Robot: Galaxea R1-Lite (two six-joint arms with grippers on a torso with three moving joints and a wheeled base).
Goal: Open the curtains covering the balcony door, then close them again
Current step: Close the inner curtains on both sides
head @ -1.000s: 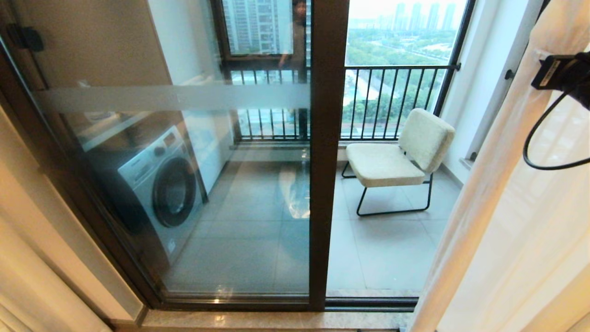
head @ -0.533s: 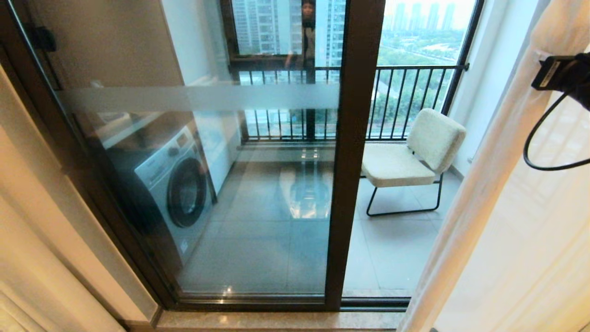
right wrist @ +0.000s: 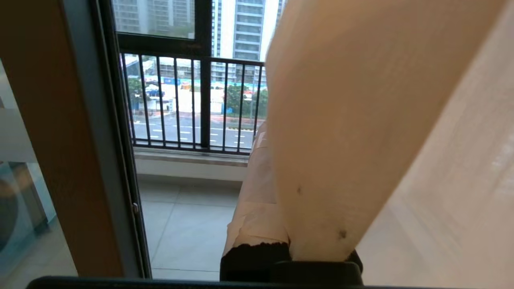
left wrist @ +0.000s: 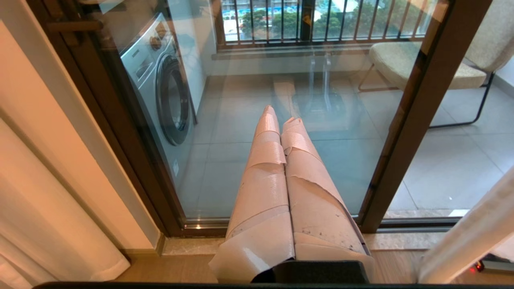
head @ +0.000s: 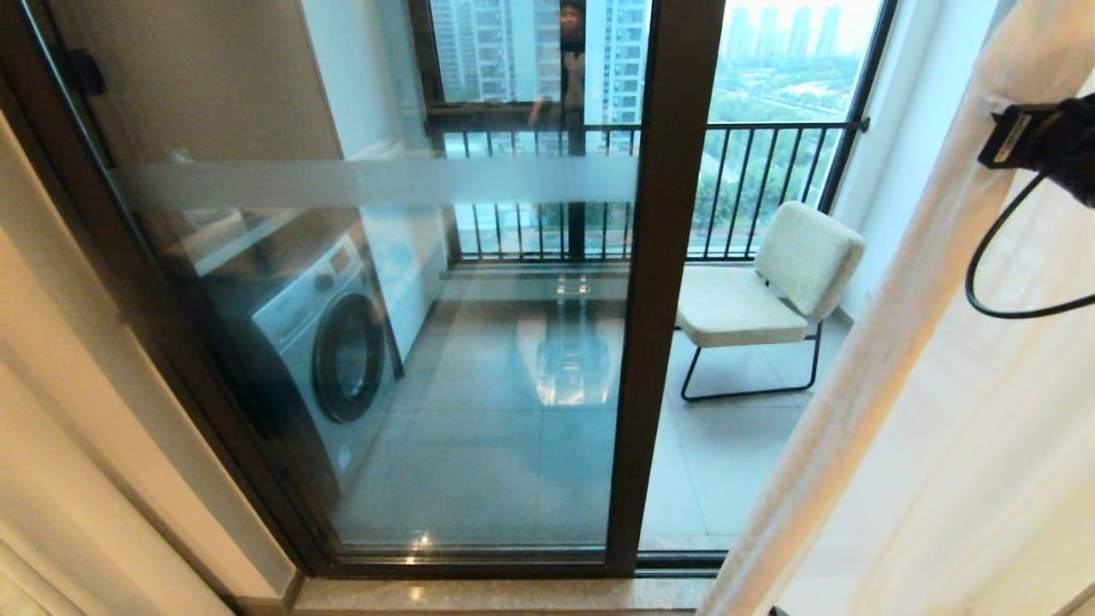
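The balcony door [head: 667,282] has a dark frame, and its glass pane [head: 479,385] fills the middle of the head view. A cream curtain [head: 898,359] hangs at the right, its edge slanting across the door's right part, with a sheer layer [head: 992,479] behind it. Another curtain [head: 43,479] hangs at the far left. My right wrist [head: 1035,137] is up against the right curtain. In the right wrist view my right gripper [right wrist: 270,136] is shut on a fold of that curtain [right wrist: 341,120], which hides one finger. My left gripper [left wrist: 281,116] is shut and holds nothing, pointing at the glass [left wrist: 241,120].
On the balcony stand a washing machine [head: 329,342] at the left and a cream chair [head: 770,291] on a black frame at the right, before a black railing [head: 753,188]. A person is reflected in the glass [head: 569,51]. A stone threshold [head: 513,595] runs under the door.
The whole view has shifted, so the camera moved: the door post now sits further right. The right curtain's edge has come left across the door, held by my right gripper.
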